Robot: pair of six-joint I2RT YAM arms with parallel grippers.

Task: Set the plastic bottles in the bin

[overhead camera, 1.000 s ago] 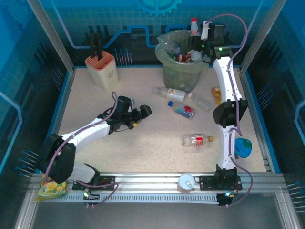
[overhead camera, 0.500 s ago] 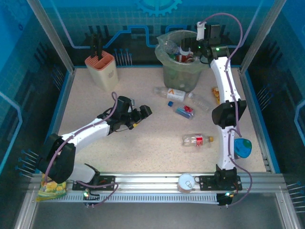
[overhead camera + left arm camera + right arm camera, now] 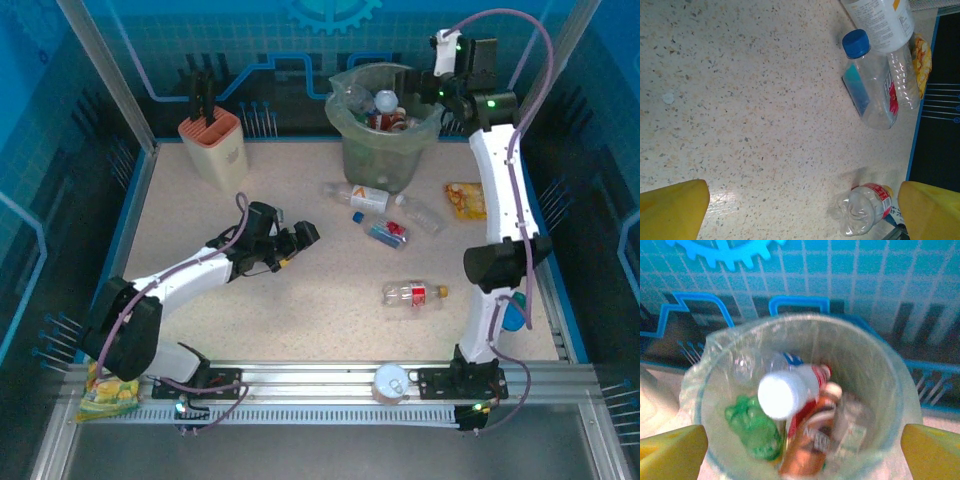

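The grey bin point(image 3: 372, 158) with its greenish liner stands at the back. It holds several bottles, among them a white-bottomed one point(image 3: 786, 392), a green one point(image 3: 754, 429) and an amber one point(image 3: 812, 447). My right gripper point(image 3: 443, 84) hangs open at the bin's right rim point(image 3: 892, 377), nothing between its yellow fingers point(image 3: 932, 451). On the table lie a white-labelled bottle point(image 3: 358, 196), a clear one point(image 3: 418, 213), a blue-capped one point(image 3: 385, 232) and a red-labelled one point(image 3: 413, 294). My left gripper point(image 3: 300, 238) sits low and open, left of them, fingers point(image 3: 671, 209) wide apart.
A peach knife block point(image 3: 214, 146) stands at the back left. A yellow-orange snack bag point(image 3: 465, 200) lies right of the bin, another point(image 3: 108, 392) at the near left corner. A blue object point(image 3: 513, 311) and a round tin point(image 3: 390, 382) sit near the right arm's base.
The right gripper carried a red-capped bottle over the bin, let it go inside, and has drawn back up and to the right. The left arm has not moved.
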